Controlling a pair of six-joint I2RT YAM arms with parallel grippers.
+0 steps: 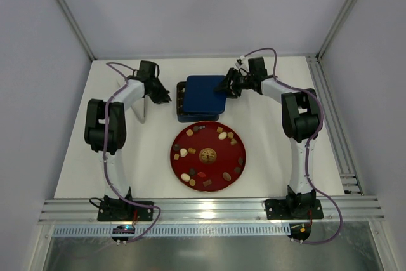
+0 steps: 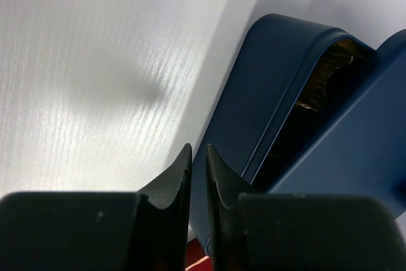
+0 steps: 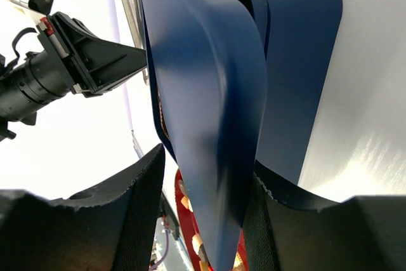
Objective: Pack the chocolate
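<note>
Several small chocolates (image 1: pixel 183 152), dark brown, tan and cream, lie scattered on the round red plate (image 1: pixel 209 139) at the table's middle. Behind it stands the dark blue box (image 1: pixel 181 99). Its lid (image 1: pixel 206 92) lies skewed to the right, so the grid shows at the left. My right gripper (image 1: pixel 229 85) is open astride the lid's right edge (image 3: pixel 196 80); one finger touches it and a gap shows at the other. My left gripper (image 1: pixel 162 98) is shut and empty beside the box's left wall (image 2: pixel 254 93). A few chocolates (image 3: pixel 190 204) show under the lid.
A grey metal fork lies left of the left gripper. The frame's aluminium rails (image 1: pixel 209 207) run along the near edge and the right side (image 1: pixel 330 118). White table surface (image 1: pixel 82 157) lies either side of the plate.
</note>
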